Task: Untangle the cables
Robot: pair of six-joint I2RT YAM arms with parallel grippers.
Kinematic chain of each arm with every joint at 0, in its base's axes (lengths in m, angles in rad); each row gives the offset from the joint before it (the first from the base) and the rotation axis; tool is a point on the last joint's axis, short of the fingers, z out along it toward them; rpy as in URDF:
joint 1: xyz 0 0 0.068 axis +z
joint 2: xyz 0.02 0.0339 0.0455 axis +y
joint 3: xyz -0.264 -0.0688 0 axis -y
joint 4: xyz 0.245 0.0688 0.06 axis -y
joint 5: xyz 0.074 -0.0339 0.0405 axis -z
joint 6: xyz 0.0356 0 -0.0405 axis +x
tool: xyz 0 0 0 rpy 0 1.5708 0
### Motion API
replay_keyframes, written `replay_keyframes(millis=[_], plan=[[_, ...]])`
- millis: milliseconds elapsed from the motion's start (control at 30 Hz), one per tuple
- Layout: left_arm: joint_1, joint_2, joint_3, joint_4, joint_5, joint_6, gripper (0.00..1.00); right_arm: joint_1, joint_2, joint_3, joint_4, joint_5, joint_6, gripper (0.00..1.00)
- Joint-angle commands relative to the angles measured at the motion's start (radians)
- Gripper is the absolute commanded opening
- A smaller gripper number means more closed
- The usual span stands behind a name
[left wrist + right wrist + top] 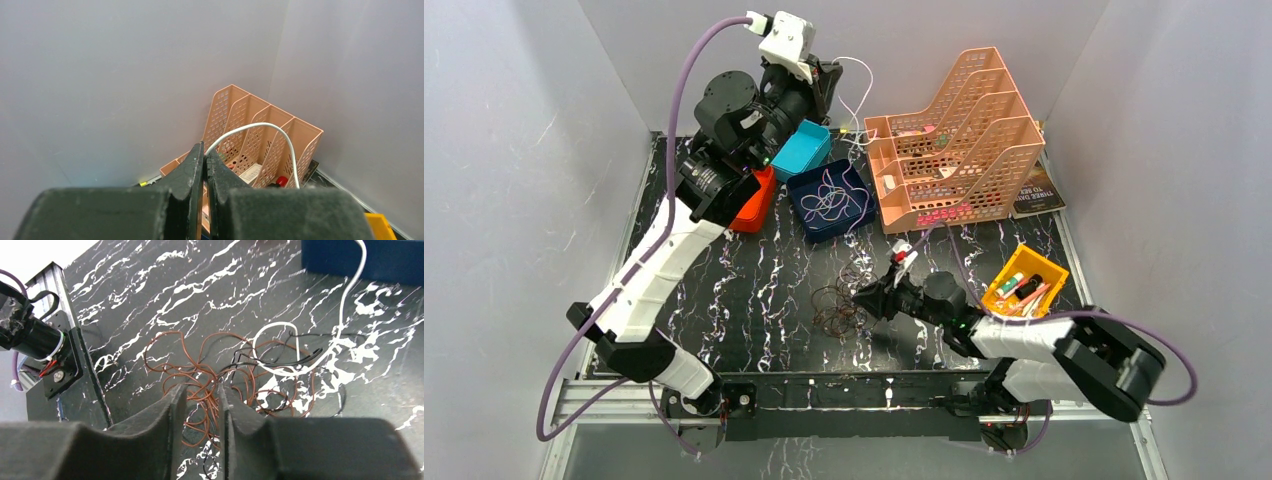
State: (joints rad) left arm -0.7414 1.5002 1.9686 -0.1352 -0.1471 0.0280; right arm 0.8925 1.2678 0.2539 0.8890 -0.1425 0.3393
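Our left arm reaches high toward the back wall, its left gripper [205, 150] pinched tight on a white cable [265, 126]. Our right arm stretches low, the right gripper [201, 390] narrowly parted astride the tangled cables [235, 370] on the table [754, 290].

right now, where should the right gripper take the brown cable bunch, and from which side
Probably grip the brown cable bunch at its left-hand loops in the right wrist view, where neither the white cable nor black strands cross it. Come down from above: the loops lie flat on the table, and the right gripper hovers over them, jaws slightly apart.
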Motion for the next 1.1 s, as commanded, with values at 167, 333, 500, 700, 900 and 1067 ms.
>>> replay_keyframes(millis=[167, 333, 500, 700, 900, 1067], plan=[[0.007, 0.003, 0.085, 0.017, 0.012, 0.045, 0.0, 0.002, -0.376, 0.067, -0.373, 0.115, -0.115, 0.54], [0.007, 0.006, 0.095, 0.011, 0.018, 0.047, 0.0, 0.002, -0.475, 0.174, -0.538, 0.269, -0.17, 0.62], [0.007, 0.0, 0.098, 0.006, 0.025, 0.047, 0.0, 0.001, -0.398, 0.249, -0.597, 0.395, -0.238, 0.64], [0.007, -0.013, 0.099, -0.009, 0.027, 0.046, 0.0, -0.068, -0.217, 0.329, -0.534, 0.227, -0.265, 0.64], [0.007, -0.032, 0.087, -0.016, 0.031, 0.039, 0.0, -0.133, -0.074, 0.326, -0.339, 0.05, -0.299, 0.64], [0.006, -0.047, 0.081, -0.021, 0.031, 0.041, 0.0, -0.206, 0.03, 0.307, -0.149, -0.067, -0.269, 0.64]])
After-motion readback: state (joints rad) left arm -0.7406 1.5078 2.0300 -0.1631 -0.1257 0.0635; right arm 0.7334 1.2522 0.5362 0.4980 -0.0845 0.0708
